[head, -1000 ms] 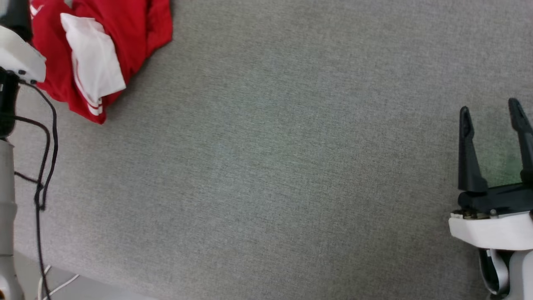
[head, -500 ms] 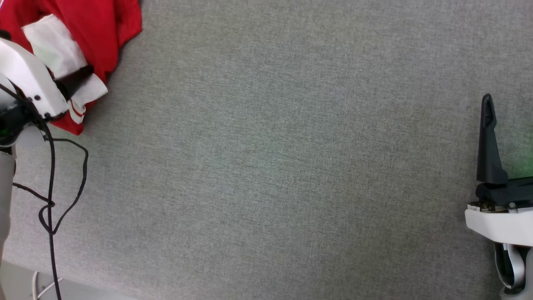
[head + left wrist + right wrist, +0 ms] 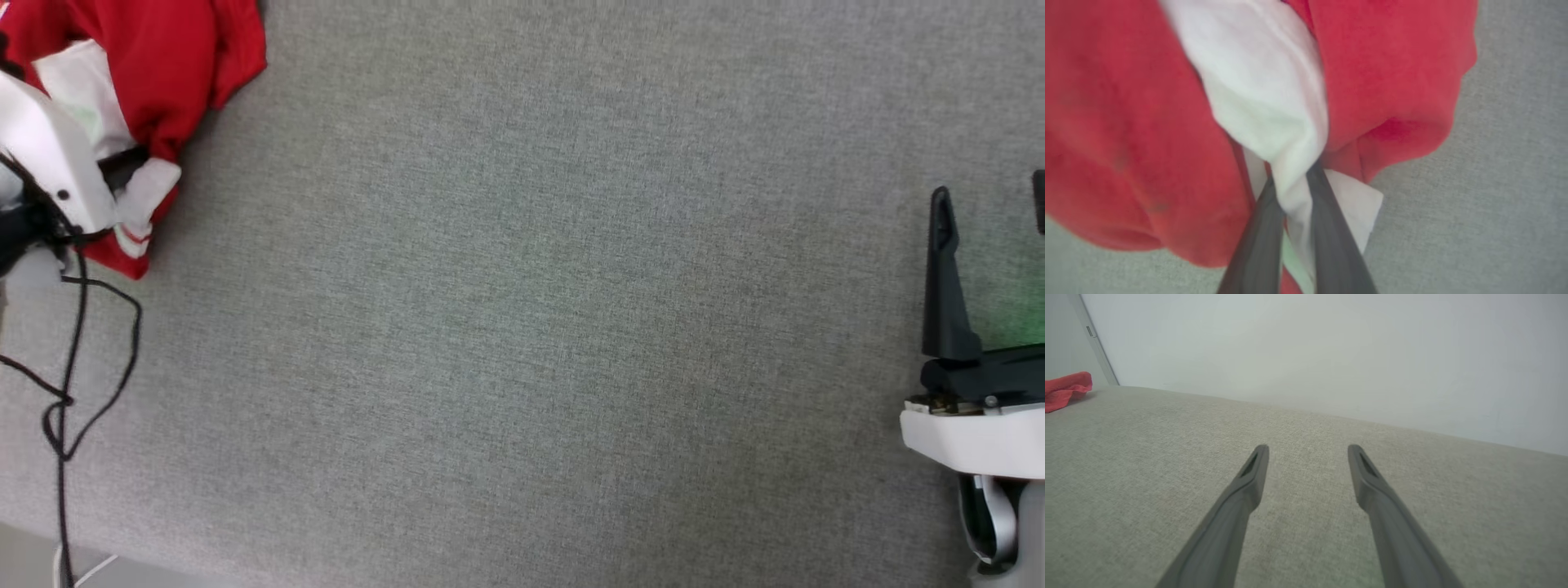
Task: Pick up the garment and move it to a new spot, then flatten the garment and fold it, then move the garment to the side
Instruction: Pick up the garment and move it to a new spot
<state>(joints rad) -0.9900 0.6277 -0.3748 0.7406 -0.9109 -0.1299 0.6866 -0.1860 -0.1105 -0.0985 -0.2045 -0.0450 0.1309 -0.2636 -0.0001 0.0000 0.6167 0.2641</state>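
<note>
The garment (image 3: pixel 163 57), red with a white sleeve and striped trim, lies crumpled at the far left corner of the grey fabric surface (image 3: pixel 531 327). My left gripper (image 3: pixel 131 159) reaches into it from the left edge. In the left wrist view the garment (image 3: pixel 1392 81) bunches around my left gripper (image 3: pixel 1292 183), whose two dark fingers are shut on a pinch of the white sleeve. My right gripper (image 3: pixel 989 200) hovers at the far right, open and holding nothing. Its fingers (image 3: pixel 1308 457) stand wide apart over bare fabric, with the garment (image 3: pixel 1065 390) far off to the left.
A black cable (image 3: pixel 73 343) loops down from my left arm over the surface's left side. The surface's near edge (image 3: pixel 33 555) shows at the bottom left. A pale wall (image 3: pixel 1331 347) rises behind the surface's far edge.
My left gripper came down onto the garment and closed on the white sleeve, gathering the cloth around its fingers. The head camera shifted, so the garment sits further left. The right gripper stayed open.
</note>
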